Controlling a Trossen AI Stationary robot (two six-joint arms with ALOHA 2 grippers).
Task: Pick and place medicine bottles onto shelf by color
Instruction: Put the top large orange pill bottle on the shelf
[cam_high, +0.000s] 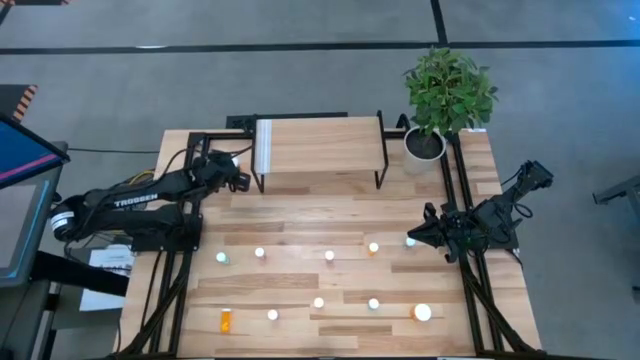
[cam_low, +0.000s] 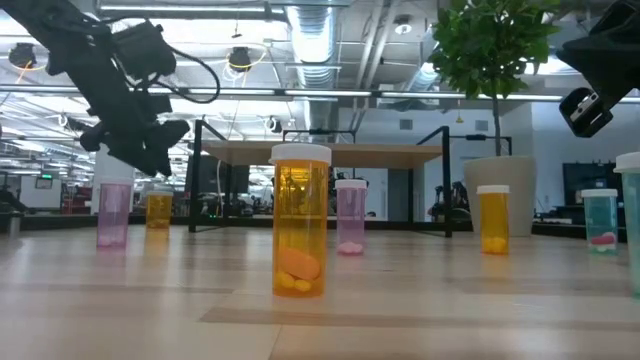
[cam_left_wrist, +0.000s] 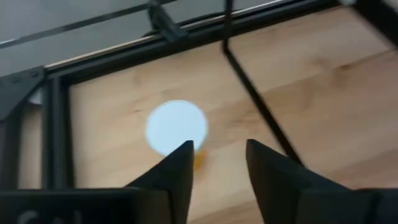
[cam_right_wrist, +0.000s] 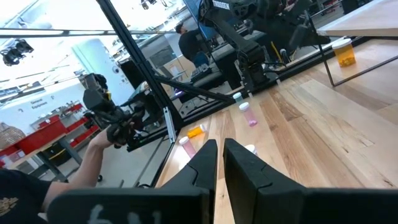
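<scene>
The left gripper (cam_high: 240, 181) is by the shelf's (cam_high: 320, 145) left end, jaws apart, above an orange bottle (cam_left_wrist: 177, 127) with a white cap that stands there and is still to be picked up. Many medicine bottles (cam_high: 329, 256) wait on the tabletop (cam_high: 300, 215) in front of the shelf, so most sorting is left. The right gripper (cam_high: 416, 238) waits at the shelf's right, jaws together and empty.

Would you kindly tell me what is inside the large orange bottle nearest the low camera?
Inside the orange bottle, an oval orange tablet and small yellow pills lie at the bottom. The white cap hides the top.
</scene>
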